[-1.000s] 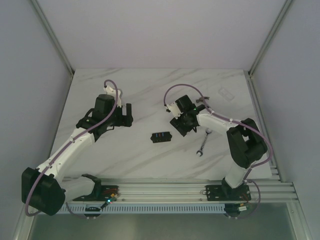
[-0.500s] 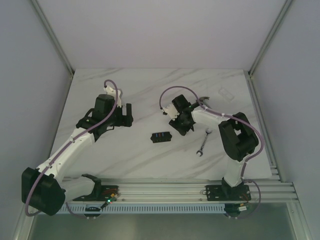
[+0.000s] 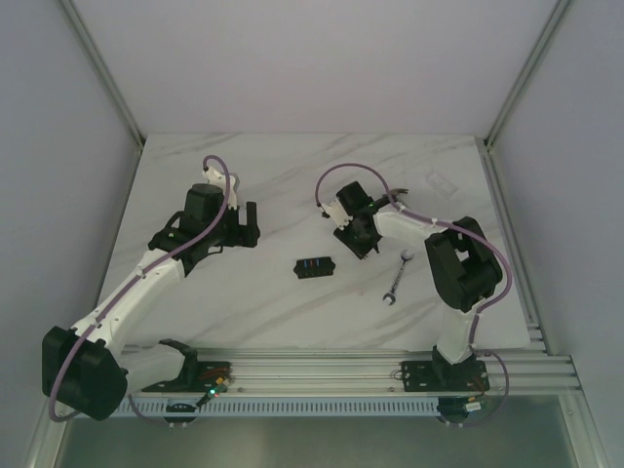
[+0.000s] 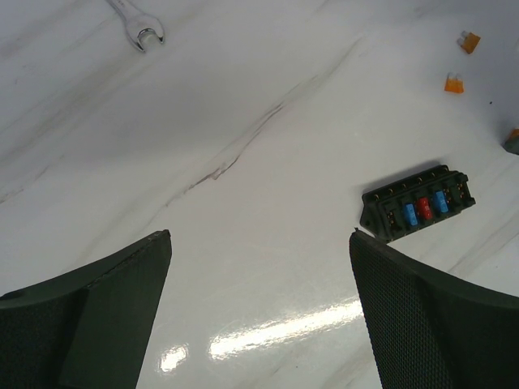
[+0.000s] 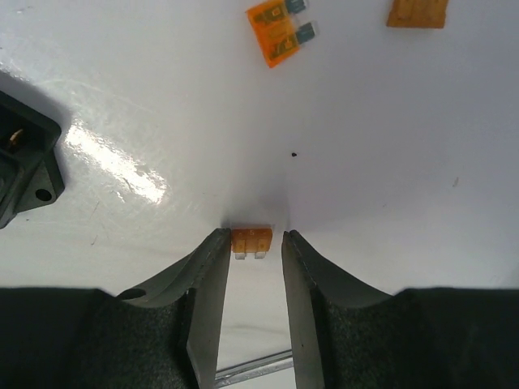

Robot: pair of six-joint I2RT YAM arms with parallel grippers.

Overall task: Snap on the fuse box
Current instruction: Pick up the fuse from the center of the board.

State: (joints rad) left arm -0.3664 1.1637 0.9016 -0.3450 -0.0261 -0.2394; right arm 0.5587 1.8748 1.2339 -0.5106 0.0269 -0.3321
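Fuse box (image 3: 314,266) in same spot; right jaws narrower around orange fuse (image 5: 251,241).

1 fuse box (image 4: 418,204), 3 loose fuses (image 5: 280,32) (image 5: 416,11) (image 5: 251,239)

nothing legible anywhere: no lettering, number or brand readable on the fuse box (image 4: 418,203), on the loose orange fuses (image 5: 280,32) or on the wrench (image 3: 398,277); any markings too small or blurred to read.
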